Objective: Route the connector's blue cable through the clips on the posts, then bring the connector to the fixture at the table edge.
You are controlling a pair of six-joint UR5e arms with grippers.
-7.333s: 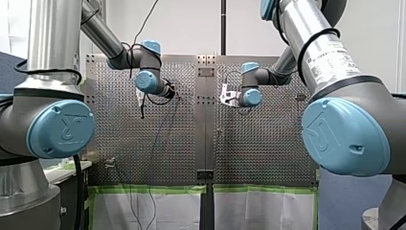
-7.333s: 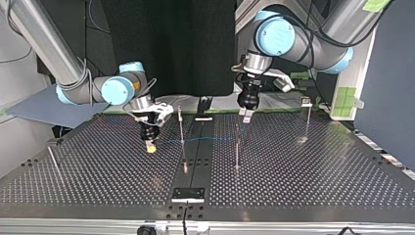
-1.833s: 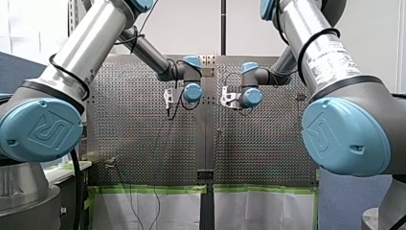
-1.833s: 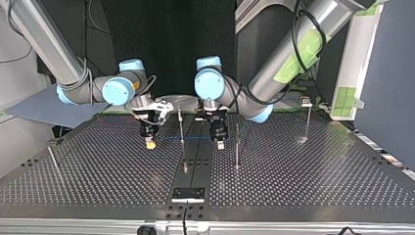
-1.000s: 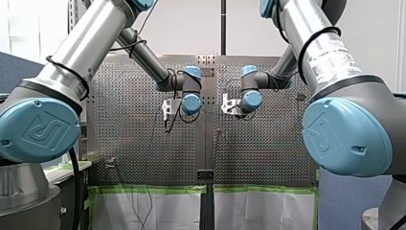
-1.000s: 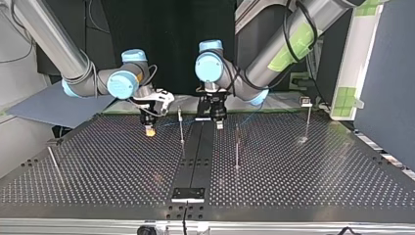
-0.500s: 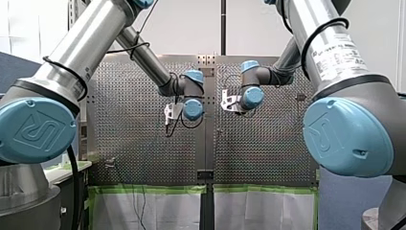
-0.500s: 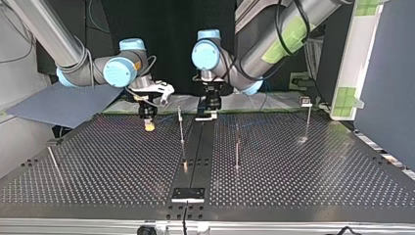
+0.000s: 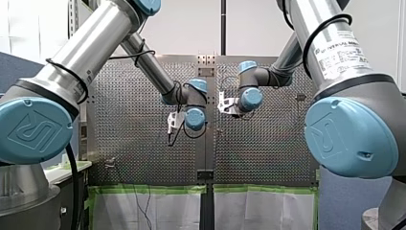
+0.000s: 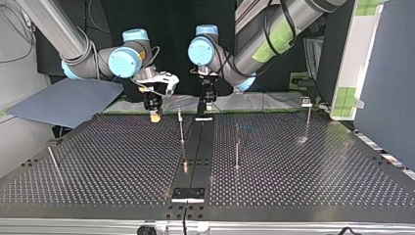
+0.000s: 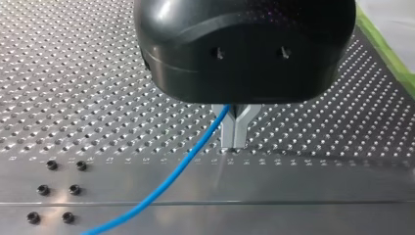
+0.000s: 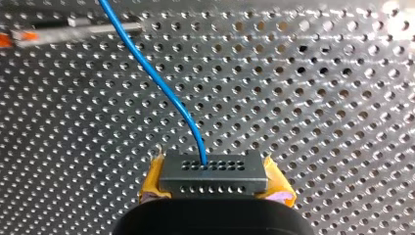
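connector point(image 12: 214, 171) in right claw point(image 12: 214, 182) | cable point(image 11: 171, 176) in left claw point(image 11: 235, 139) | top view: post point(image 10: 181, 126) between claws

My left gripper point(image 11: 234, 145) hangs over the perforated table point(image 11: 73, 73), metal fingers point(image 11: 228, 134) touching at the tips. The blue cable point(image 11: 166, 183) leaves from between them, crossing a smooth strip point(image 11: 293, 181) below the gripper, beside black screws point(image 11: 75, 189).

Shiny perforated metal table point(image 10: 122, 161), glossy blue cable point(image 12: 182, 108)
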